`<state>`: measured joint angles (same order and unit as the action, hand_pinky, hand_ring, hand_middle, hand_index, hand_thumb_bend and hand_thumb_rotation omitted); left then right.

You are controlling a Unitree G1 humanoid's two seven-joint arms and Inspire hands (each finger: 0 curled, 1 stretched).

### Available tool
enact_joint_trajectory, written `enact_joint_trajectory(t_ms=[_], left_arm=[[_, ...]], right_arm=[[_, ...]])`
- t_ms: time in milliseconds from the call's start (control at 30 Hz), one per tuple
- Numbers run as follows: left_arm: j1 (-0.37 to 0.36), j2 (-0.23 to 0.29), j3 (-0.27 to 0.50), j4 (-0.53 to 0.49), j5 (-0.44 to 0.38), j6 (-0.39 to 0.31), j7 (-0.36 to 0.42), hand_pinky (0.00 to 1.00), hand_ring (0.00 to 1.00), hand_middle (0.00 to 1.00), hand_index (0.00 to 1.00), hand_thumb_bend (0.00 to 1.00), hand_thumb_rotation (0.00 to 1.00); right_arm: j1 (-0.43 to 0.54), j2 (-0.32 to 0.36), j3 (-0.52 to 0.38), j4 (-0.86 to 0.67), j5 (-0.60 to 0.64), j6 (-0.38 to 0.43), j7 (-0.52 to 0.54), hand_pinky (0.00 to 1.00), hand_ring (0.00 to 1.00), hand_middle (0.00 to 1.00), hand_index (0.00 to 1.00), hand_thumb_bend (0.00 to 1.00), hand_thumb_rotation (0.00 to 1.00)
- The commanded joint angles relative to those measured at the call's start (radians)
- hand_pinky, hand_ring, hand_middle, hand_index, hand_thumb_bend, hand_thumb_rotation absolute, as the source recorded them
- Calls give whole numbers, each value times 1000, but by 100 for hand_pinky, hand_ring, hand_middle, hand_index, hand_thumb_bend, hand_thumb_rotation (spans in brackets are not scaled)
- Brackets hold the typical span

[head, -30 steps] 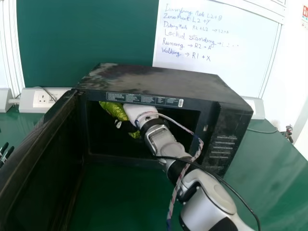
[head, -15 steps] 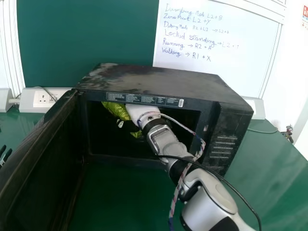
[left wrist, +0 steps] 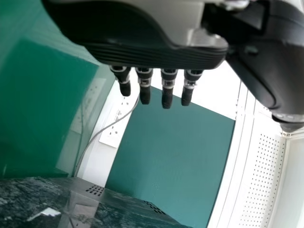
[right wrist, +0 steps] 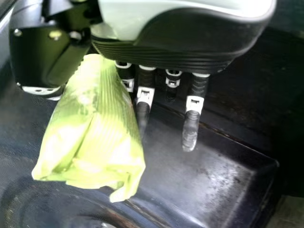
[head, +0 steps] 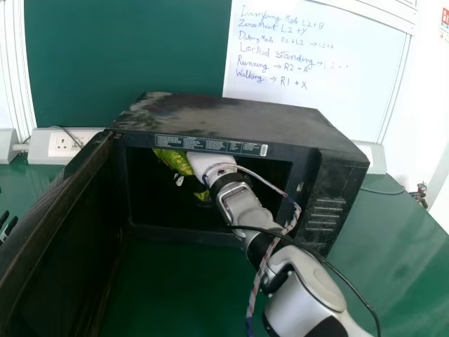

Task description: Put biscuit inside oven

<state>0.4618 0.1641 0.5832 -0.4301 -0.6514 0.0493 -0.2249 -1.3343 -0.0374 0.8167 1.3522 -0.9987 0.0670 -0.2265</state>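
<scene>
Whiteboard, handwritten: "Locked standing", "Running → R2+A", "Walking → R1+X". Label on oven: print too small.

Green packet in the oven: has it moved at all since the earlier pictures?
Yes, a little. The packet and the right hand have shifted slightly together toward the robot's right, inside the oven. The packet hasn't been let go: it remains between the thumb and fingers. The oven and its open door stayed put.

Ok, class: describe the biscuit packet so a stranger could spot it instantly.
Find the black oven with its door swung open. Inside, against the robot's right hand, is the packet: crinkled, shiny yellow-green, unlike the dark oven walls and black-and-white hand.
</scene>
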Motion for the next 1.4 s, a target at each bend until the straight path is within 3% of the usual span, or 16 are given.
enact_joint_trajectory(t_ms=[0,100,267,433,567,633,700,800,1000,1267,1367], left_arm=[[1,-1,-6,-18,-4,5,2,83,85,86,90,83,86],[1,-1,-7,-19,-6,8,3,84,85,86,91,83,86],[3,-6,-9,-23,-7,9,7,84,85,86,90,83,85],[3,-7,-12,-26,-11,9,7,83,85,86,90,83,84],[-2,-5,-13,-23,-11,12,8,84,85,86,91,83,84],[-6,-4,-13,-19,-10,13,10,84,85,86,91,83,84],[-13,-6,-14,-16,-11,10,11,83,85,86,90,83,83],[-19,-8,-15,-13,-8,9,13,83,85,86,90,82,83],[-24,-10,-18,-14,-3,7,19,82,84,85,90,82,83],[-21,-8,-19,-24,-7,13,21,82,84,86,90,82,82],[-19,-6,-19,-27,-6,14,21,82,85,86,90,83,83]], right_arm=[[-55,-5,6,-7,-7,22,2,50,56,66,72,86,12],[-56,-2,1,-10,2,22,16,57,67,77,74,88,15],[-53,-7,-13,-16,22,9,16,63,77,84,78,88,13],[-52,-7,-33,-23,48,8,13,60,76,83,77,86,13],[-59,-6,-72,-42,92,-6,30,46,53,65,72,72,6],[-59,-7,-104,-61,126,-22,38,43,50,60,74,64,9],[-54,-5,-140,-81,163,-30,37,43,50,58,73,58,14],[-45,-6,-174,-110,200,-38,44,43,51,59,73,68,16],[-13,-15,-180,-168,208,-33,38,48,57,62,69,74,19],[52,-23,-212,-260,233,-13,61,58,64,69,73,63,29],[88,-30,-228,-309,245,-15,62,63,72,75,72,58,29]])
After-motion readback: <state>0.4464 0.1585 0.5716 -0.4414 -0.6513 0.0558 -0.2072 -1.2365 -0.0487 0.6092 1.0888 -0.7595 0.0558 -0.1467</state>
